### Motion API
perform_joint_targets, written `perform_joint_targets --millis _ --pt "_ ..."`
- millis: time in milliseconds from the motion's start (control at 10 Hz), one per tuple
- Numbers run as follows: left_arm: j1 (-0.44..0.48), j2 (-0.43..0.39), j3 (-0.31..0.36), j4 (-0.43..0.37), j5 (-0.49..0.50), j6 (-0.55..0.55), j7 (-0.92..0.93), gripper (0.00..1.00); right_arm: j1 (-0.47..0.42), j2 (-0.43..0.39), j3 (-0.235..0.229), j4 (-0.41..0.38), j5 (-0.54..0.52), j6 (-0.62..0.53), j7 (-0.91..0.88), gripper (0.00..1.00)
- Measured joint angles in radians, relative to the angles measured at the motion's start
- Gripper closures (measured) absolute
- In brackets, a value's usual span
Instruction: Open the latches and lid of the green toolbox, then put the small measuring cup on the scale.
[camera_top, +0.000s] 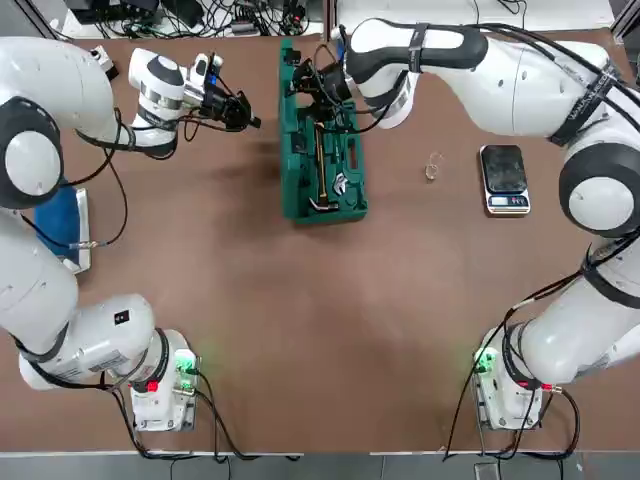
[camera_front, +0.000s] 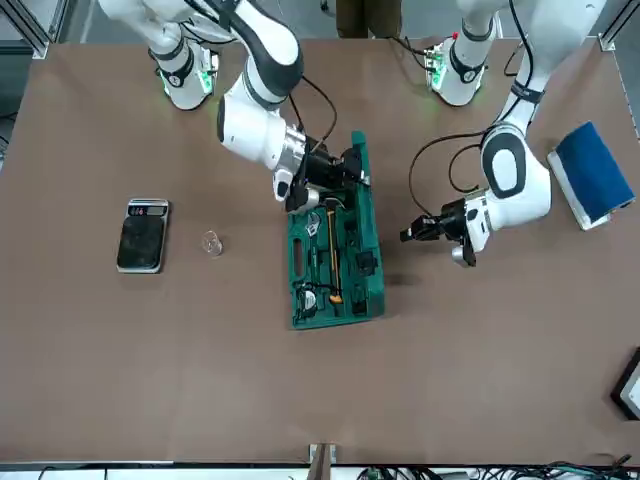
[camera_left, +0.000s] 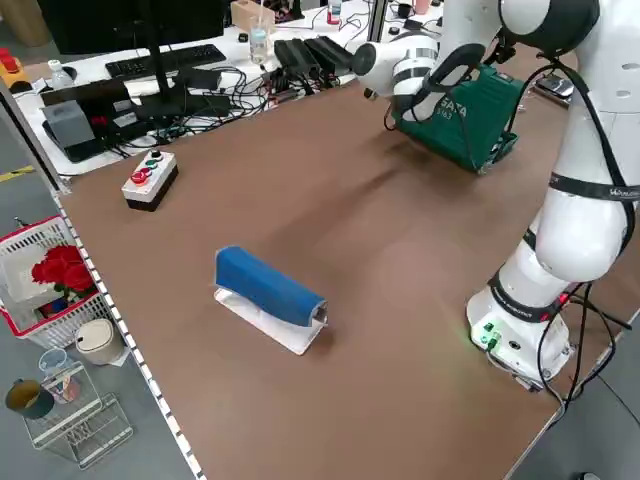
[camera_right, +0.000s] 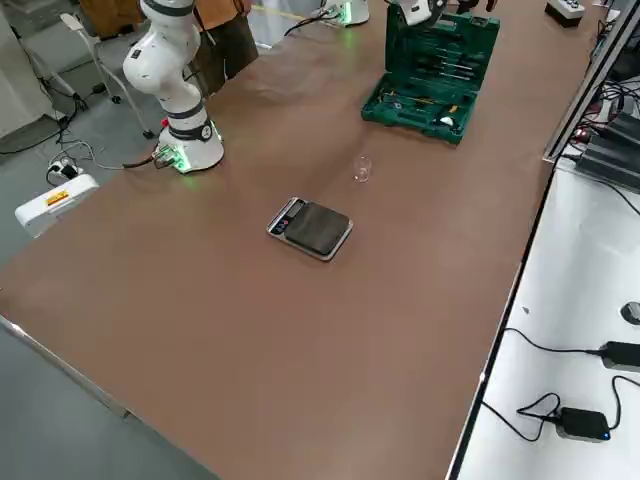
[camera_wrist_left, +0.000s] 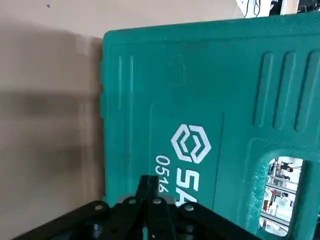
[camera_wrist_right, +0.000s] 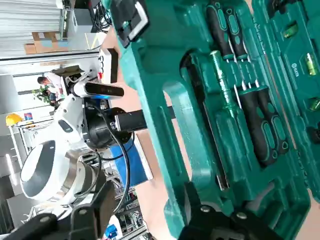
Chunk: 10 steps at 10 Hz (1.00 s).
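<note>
Right gripper (camera_wrist_right: 150, 220) jaws open at the raised lid (camera_wrist_right: 165, 115) of the dark green plastic toolbox (camera_top: 325, 165); left gripper (camera_wrist_left: 150, 210) jaws pressed together just outside it

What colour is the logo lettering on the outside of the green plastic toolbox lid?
White, on the dark green plastic toolbox lid; it shows best in the left wrist view.

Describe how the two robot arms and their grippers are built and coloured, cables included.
Both arms are glossy white rounded segments with dark grey joint rings and loose black cables running alongside. Each white base carries a green light, with a red one too. The left gripper and the right gripper are black two-finger units on silver-banded wrists. A dark strap with lettering wraps the right arm's upper segment.
</note>
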<state>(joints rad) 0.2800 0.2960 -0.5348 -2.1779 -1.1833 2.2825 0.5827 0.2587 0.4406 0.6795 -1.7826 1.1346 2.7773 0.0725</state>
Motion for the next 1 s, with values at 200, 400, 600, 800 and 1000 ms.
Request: perform_joint_targets --millis 200,400,600,800,1000 --pt "0.001 0.0 -0.004 0.002 -0.011 0.0 0.002 0.99 0.018 0.026 0.0 0.024 0.0 0.02 0.009 0.36" --pt "0.003 -0.001 -0.024 0.009 -0.061 0.001 0.002 0.99 0.036 0.051 0.0 0.05 0.0 0.038 0.018 0.35" --pt "0.003 -0.005 -0.034 0.01 -0.079 0.01 0.002 0.99 0.047 0.06 0.0 0.067 0.0 0.039 0.036 0.34" --pt "0.005 -0.005 -0.034 0.009 -0.079 0.01 0.002 0.99 0.051 0.062 -0.001 0.075 0.0 0.041 0.049 0.32" --pt "0.013 -0.005 -0.033 0.008 -0.079 0.01 0.006 0.99 0.045 0.062 -0.006 0.079 -0.004 0.041 0.053 0.31"
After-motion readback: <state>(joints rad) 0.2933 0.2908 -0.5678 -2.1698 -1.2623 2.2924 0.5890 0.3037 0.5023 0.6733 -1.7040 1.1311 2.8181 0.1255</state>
